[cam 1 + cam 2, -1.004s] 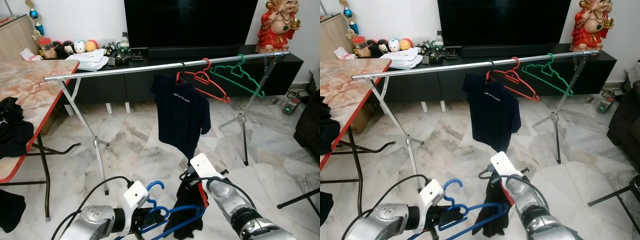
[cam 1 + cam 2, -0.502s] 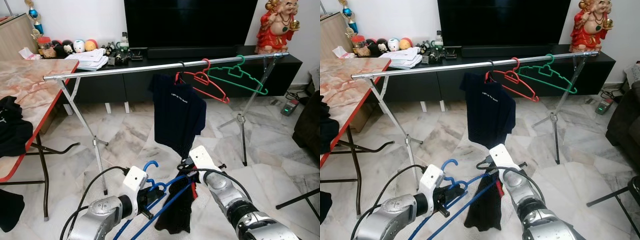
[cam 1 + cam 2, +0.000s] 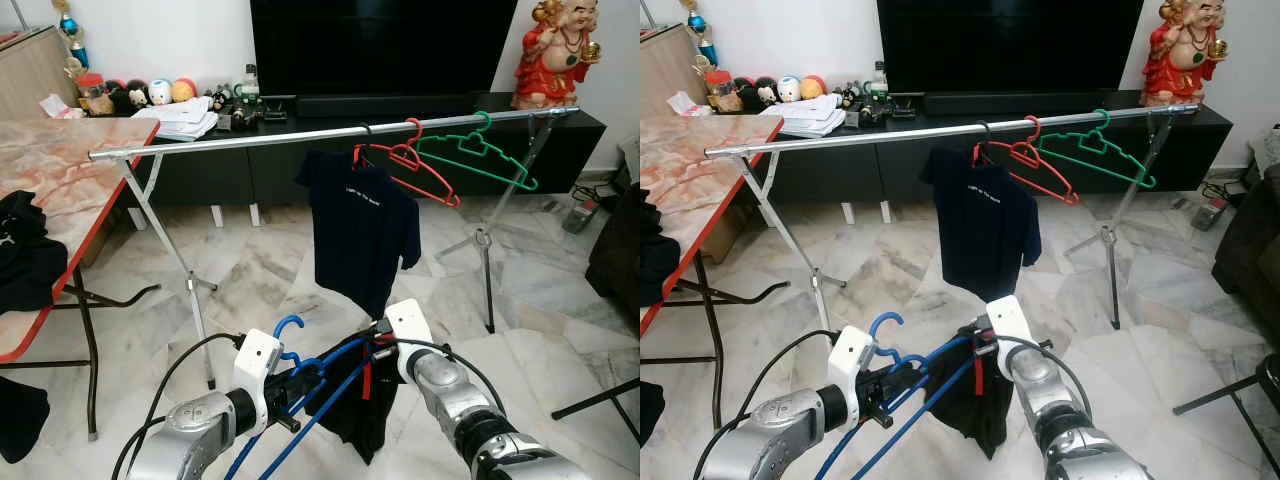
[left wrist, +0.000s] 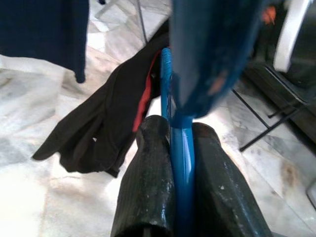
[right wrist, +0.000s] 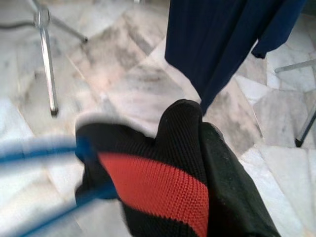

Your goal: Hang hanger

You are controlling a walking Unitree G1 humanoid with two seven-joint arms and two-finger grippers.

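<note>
While my left pincer (image 3: 297, 391) clenches the blue hanger (image 3: 325, 372) near its hook, a light, stiff grip, my right pincer (image 3: 380, 355) pinches the limp black garment (image 3: 362, 415).

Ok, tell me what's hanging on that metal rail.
On the metal rail hang a navy T-shirt, a bare red hanger and a bare green hanger. The T-shirt covers its own hanger, apart from the hook.
</note>
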